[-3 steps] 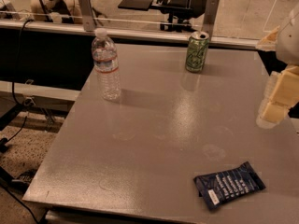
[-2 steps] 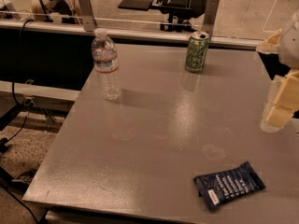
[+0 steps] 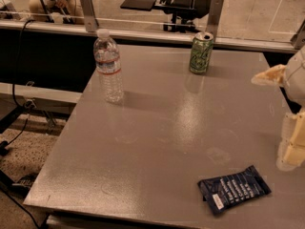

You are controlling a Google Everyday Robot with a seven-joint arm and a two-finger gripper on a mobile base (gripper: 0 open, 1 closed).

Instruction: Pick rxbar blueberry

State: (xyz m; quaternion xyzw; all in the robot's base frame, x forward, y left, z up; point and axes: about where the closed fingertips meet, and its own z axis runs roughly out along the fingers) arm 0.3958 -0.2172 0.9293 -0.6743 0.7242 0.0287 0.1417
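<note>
Dark blue rxbar blueberry (image 3: 233, 190) lies flat at the tabletop's (image 3: 157, 128) front right, the pale end effector (image 3: 289, 144) hovering just beside it, grip fully open.

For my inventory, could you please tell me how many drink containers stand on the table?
2: water bottle back left, green can back centre-right. None seem hidden. The gripper hangs at right edge.

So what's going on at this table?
A robot arm is after the rxbar blueberry, the dark blue wrapper lying flat near the front right corner of the table. Its gripper hangs at the right edge, above and right of the bar, not touching it. A water bottle and green can stand farther back.
</note>
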